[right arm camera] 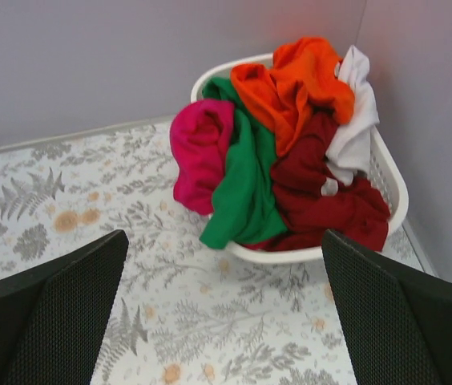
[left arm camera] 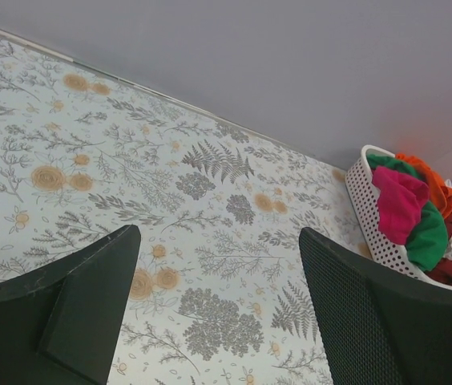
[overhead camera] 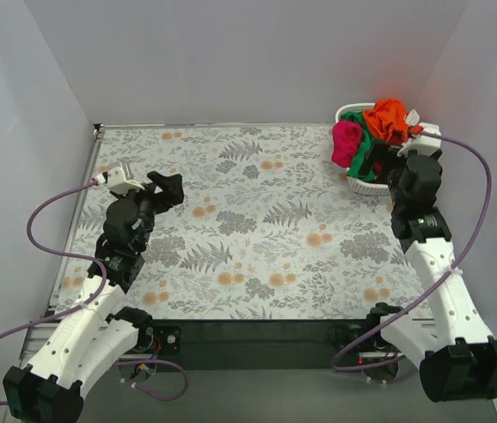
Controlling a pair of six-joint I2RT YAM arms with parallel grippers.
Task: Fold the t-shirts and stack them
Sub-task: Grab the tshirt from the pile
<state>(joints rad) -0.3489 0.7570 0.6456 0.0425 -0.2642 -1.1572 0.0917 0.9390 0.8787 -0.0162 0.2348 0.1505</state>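
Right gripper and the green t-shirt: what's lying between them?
Only bare floral tablecloth, then the basket rim the green t-shirt drapes over, as the right wrist view shows.

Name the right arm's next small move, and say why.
Probably ease the open, empty right gripper forward and down onto the green t-shirt: it spills over the near rim of the white basket, the closest cloth to grab.

t-shirts: soft cloth, matt, creased.
basket: white plastic, smooth, pierced with small holes.
worktop: matt sheet printed with leaves and flowers.
right gripper: black, matt, finely dimpled finger faces.
left gripper: black, matt; one finger smooth, the other dimpled.
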